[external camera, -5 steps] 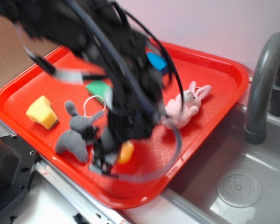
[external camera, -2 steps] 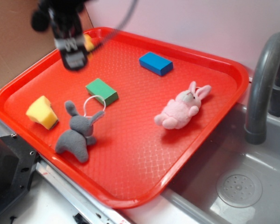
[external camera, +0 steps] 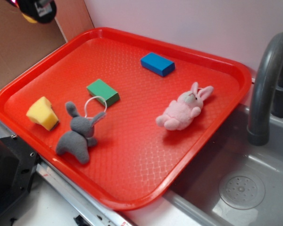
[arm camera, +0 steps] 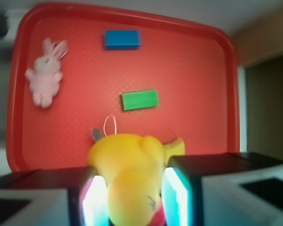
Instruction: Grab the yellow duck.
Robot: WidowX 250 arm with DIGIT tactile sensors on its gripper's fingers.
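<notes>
Yellow duck point(arm camera: 129, 181) sits clamped between the two fingers point(arm camera: 94, 197) of the gripper point(arm camera: 131, 200), filling the lower middle of the wrist view, head toward the camera, a bit of orange beak at the bottom edge. Fingers press on both sides of the duck's body. In the exterior view the gripper point(external camera: 37, 9) is at the top left corner, high above and off the far left corner of the red tray point(external camera: 226, 66), with a sliver of the yellow duck point(external camera: 28, 19) showing beneath it; duck is lifted clear of the tray.

On the tray: blue block point(external camera: 157, 63) near the back, green block point(external camera: 103, 92) left of centre, pink plush rabbit point(external camera: 184, 109) on the right side, grey plush rabbit point(external camera: 80, 132) with a white loop near the front left, pale yellow sponge wedge point(external camera: 42, 113) just left of the grey rabbit. All lie apart from one another.

Grey sink point(external camera: 236, 183) sits to the right of the tray, with a drain and a dark curved faucet point(external camera: 266, 80). Brown cardboard point(external camera: 14, 47) stands behind the tray's left side.
</notes>
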